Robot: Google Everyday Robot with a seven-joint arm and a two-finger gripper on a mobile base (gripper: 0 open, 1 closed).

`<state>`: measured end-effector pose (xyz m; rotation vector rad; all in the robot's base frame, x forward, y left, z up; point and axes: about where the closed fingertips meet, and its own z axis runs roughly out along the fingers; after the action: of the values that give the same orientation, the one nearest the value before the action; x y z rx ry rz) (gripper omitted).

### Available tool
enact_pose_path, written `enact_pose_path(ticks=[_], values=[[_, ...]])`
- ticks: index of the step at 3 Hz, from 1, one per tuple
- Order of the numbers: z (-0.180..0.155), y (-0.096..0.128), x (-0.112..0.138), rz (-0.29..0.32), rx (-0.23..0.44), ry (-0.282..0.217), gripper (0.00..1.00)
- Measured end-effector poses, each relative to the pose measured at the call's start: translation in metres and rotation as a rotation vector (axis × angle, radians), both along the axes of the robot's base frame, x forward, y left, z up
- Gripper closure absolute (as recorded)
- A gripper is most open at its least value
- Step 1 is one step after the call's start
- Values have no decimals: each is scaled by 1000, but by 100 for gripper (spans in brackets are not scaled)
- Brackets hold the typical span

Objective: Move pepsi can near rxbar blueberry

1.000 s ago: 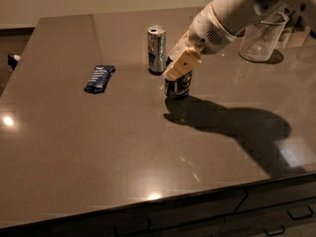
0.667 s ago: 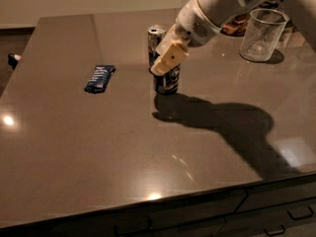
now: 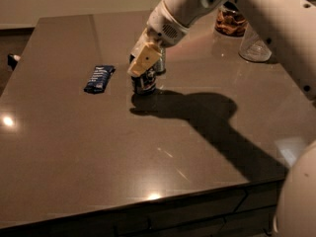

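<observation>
One pepsi can (image 3: 144, 85) stands upright mid-tabletop (image 3: 98, 152), with the gripper (image 3: 144, 69) over it and its jaws clamped on the can's upper part. One rxbar blueberry (image 3: 99, 78) lies near on the picture-left side, with bare surface between the two. One slim silver can (image 3: 161, 66) stands just behind the gripper, and broad open room runs to the front edge.

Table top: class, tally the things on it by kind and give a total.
Drink cans: 2 (pepsi can gripped by the pincer, slim can behind it)
Snack bars: 1 (rxbar blueberry)
Glass vessels: 2 (tumbler, jar)
Total: 5
</observation>
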<state>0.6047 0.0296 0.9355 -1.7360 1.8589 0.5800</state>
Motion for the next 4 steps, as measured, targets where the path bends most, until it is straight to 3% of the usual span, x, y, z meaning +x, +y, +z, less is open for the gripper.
enact_pose_path(ticks=[1,4], values=[[0,30,10,40,20,-4,100],[-15,64,15,80,27,-19,100]])
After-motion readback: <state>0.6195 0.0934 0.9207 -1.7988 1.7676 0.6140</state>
